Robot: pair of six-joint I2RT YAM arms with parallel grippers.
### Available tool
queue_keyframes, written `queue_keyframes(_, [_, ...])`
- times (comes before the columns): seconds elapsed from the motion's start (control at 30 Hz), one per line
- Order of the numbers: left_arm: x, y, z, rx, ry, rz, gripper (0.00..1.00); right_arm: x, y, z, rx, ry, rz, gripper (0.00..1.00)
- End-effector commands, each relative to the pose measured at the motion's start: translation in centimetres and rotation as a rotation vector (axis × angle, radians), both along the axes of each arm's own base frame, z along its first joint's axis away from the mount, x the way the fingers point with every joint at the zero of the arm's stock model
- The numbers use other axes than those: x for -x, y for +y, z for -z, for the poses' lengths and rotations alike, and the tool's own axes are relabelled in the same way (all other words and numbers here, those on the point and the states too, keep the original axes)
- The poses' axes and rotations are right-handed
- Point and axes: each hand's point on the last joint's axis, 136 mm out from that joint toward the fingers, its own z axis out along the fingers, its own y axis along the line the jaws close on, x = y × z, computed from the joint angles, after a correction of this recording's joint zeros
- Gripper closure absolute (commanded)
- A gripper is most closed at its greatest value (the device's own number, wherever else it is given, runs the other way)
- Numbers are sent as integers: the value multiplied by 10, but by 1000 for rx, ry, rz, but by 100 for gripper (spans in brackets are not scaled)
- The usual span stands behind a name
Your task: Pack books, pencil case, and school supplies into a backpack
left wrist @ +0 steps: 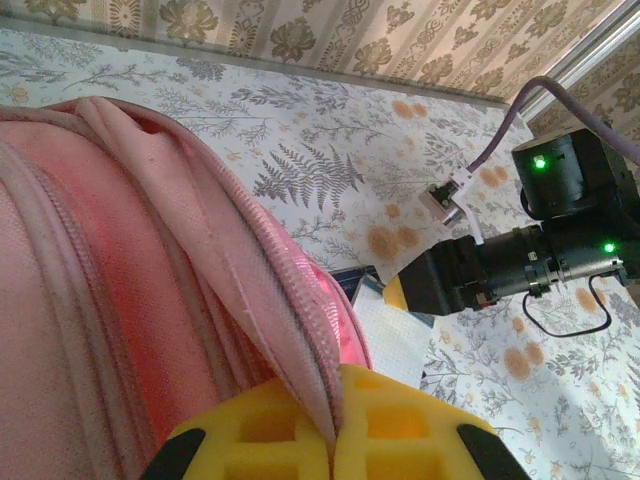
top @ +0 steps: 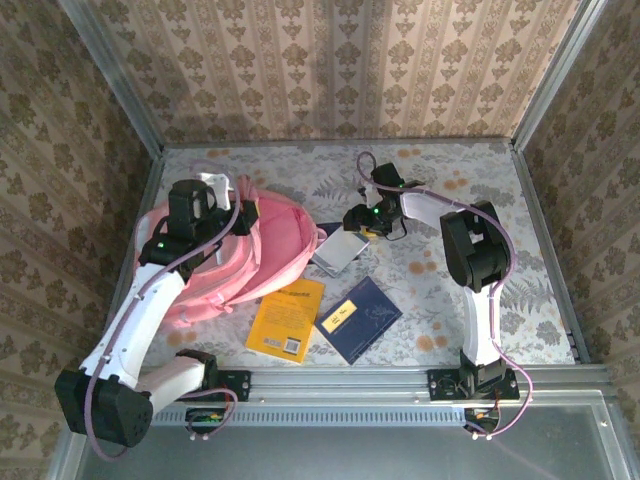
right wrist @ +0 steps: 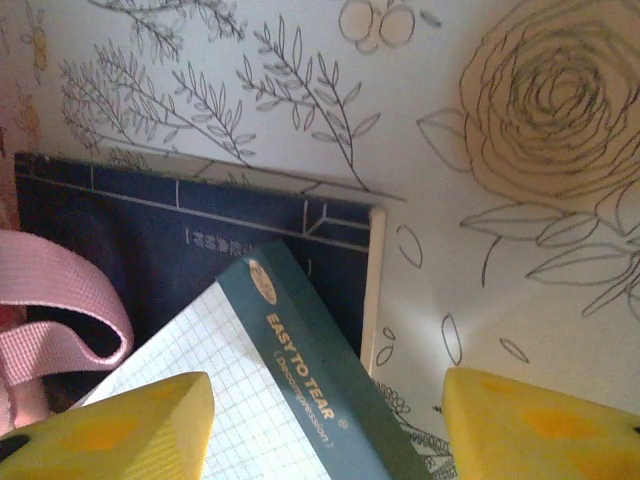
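The pink backpack [top: 235, 262] lies at the left, and my left gripper [top: 243, 217] is shut on its zip edge [left wrist: 300, 330], the fabric pinched between the yellow fingers [left wrist: 400, 425]. My right gripper [top: 357, 222] hangs open low over a grid-paper pad [right wrist: 225, 400] with a teal binding strip; one finger [right wrist: 120, 430] is over the pad, the other over bare table. The pad [top: 338, 250] rests on a dark navy cover [right wrist: 150, 225]. The yellow book [top: 287, 318] and the navy book [top: 360, 318] with a yellow label lie flat near the front. The pencil case is out of view.
A pink strap [right wrist: 50, 300] of the backpack lies across the navy cover just left of the pad. Metal frame rails and patterned walls close in the flowered table [top: 450, 200], with the front rail [top: 400, 380] just in front of the books. The left arm [left wrist: 520, 260] reaches in close to the backpack's opening.
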Motion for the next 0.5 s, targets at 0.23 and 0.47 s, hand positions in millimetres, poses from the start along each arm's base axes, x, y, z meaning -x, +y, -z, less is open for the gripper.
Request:
queue_keyframes(0.23, [0,-7,-11,5,-58,42,100,34,12,-15,-123,52,-32,59])
queue_keyframes(0.47, [1,-7,-10,4,-61,40,100,42,19,-33,-213,51,-18,70])
